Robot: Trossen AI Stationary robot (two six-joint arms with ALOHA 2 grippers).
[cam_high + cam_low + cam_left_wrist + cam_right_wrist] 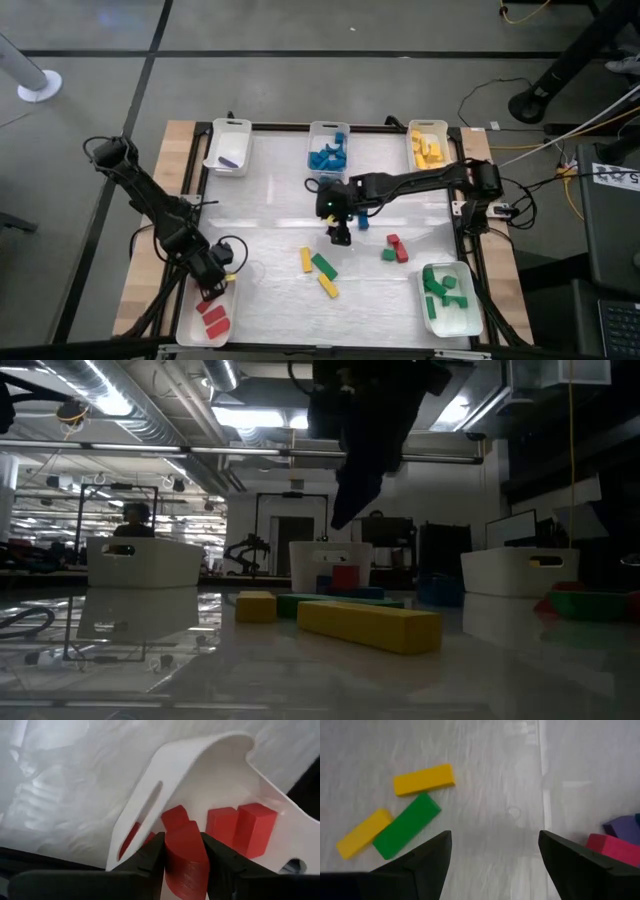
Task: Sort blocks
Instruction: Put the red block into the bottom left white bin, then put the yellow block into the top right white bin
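In the left wrist view my left gripper (183,841) is shut on a red block (186,860), over one end of the near-left white tray (200,750), where other red blocks (245,827) lie. The high view puts this gripper (215,288) at that tray's far end. My right gripper (340,235) hangs open above the middle of the table and holds nothing. Past its fingers (435,855), a green bar (406,826) lies on the table between two yellow bars (424,780). A red block (612,849) lies off to its other side. My left gripper pinches the red block by two opposite sides (172,855) between its two fingers. The fingers come from above, pointing steeply down. The block is lifted clear, above the tray's inside near its end wall.
White trays line the far edge: one with a purple block (228,150), one with blue blocks (328,152), one with yellow blocks (428,148). A tray of green blocks (447,298) stands near right. Loose red and green blocks (395,248) and a blue one (363,222) lie mid-table.
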